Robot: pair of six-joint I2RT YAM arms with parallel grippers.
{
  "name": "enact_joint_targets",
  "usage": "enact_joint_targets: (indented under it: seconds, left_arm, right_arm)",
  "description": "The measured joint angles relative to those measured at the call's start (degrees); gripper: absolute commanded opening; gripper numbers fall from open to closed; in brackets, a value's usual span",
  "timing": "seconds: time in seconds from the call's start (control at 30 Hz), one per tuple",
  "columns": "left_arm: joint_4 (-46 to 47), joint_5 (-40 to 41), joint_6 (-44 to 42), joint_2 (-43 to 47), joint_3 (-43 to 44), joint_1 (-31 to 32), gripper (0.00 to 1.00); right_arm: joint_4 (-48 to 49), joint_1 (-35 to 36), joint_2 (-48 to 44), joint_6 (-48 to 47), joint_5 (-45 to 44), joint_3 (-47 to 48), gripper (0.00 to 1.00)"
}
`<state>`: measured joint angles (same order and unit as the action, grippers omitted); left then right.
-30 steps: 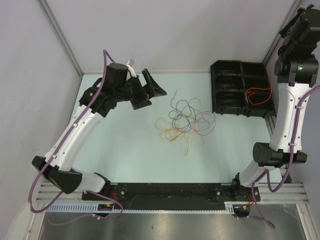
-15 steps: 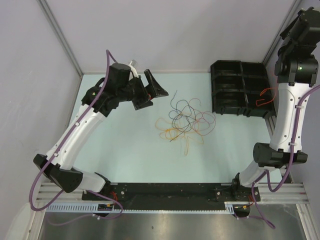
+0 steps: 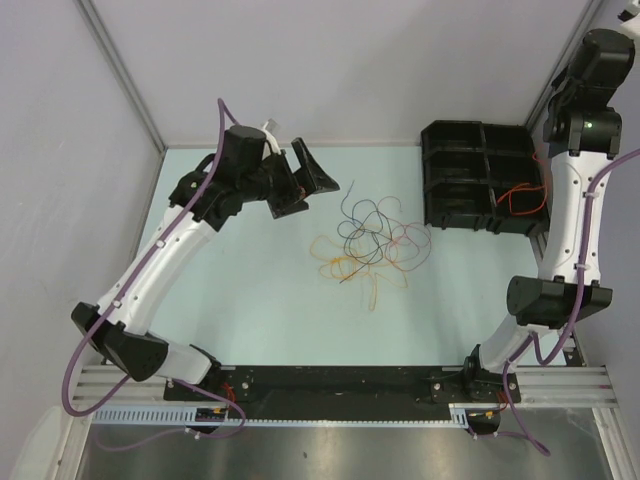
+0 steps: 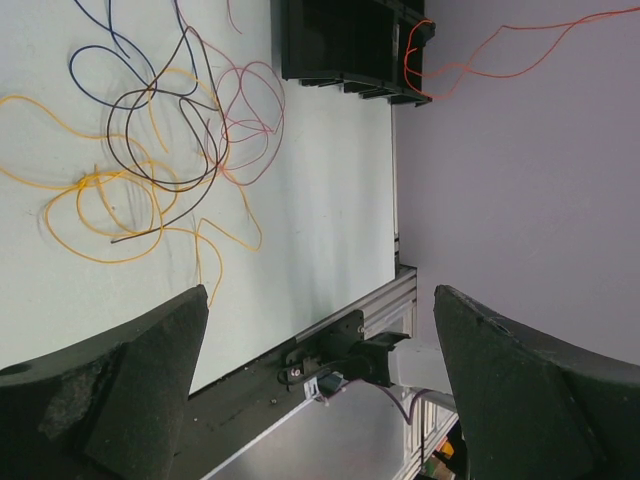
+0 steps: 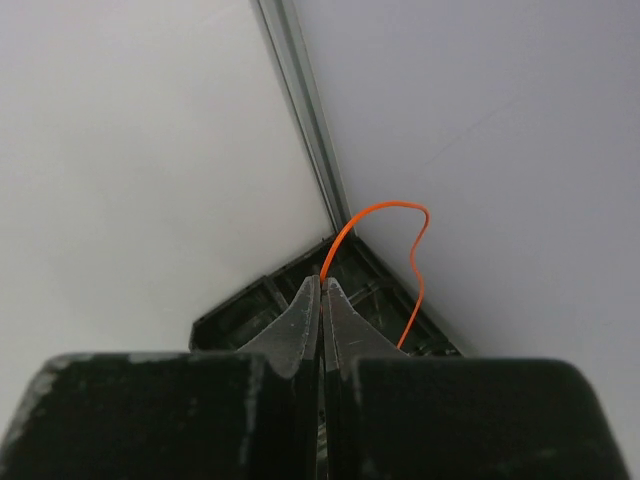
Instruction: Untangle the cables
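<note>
The cables [image 3: 370, 240] lie in a loose tangle of orange, yellow, dark blue, purple and pinkish wires on the pale table; they also show in the left wrist view [image 4: 150, 150]. My left gripper [image 3: 312, 180] is open and empty, raised to the left of the tangle, with its fingertips [image 4: 195, 300] wide apart. My right gripper [image 5: 322, 282] is shut on one end of an orange-red cable [image 5: 415, 260]. That cable [image 3: 520, 195] hangs from high at the far right down into the black tray [image 3: 470, 170]. The right fingers are hard to make out in the top view.
The black tray of compartments [image 4: 340, 40] stands at the table's far right corner. Grey walls close in the left, back and right. A black rail [image 3: 340, 380] with the arm bases runs along the near edge.
My left gripper has hardly moved. My right arm has shifted down and left, and the orange-red cable's loop over the tray has changed shape.
</note>
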<state>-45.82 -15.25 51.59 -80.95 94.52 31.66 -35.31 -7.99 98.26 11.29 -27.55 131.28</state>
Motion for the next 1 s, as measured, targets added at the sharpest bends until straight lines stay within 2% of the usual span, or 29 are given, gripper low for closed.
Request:
enact_joint_targets:
  seconds: [0.73, 1.0]
  left_arm:
    - [0.8, -0.2, 0.0, -6.1, 2.9, 0.0, 1.0]
    - [1.0, -0.3, 0.0, -7.3, 3.4, 0.0, 1.0]
  right_arm:
    - [5.2, -2.3, 6.6, 2.3, 1.8, -6.3, 0.0]
    - [7.9, -3.0, 4.9, 5.7, 4.5, -18.4, 0.0]
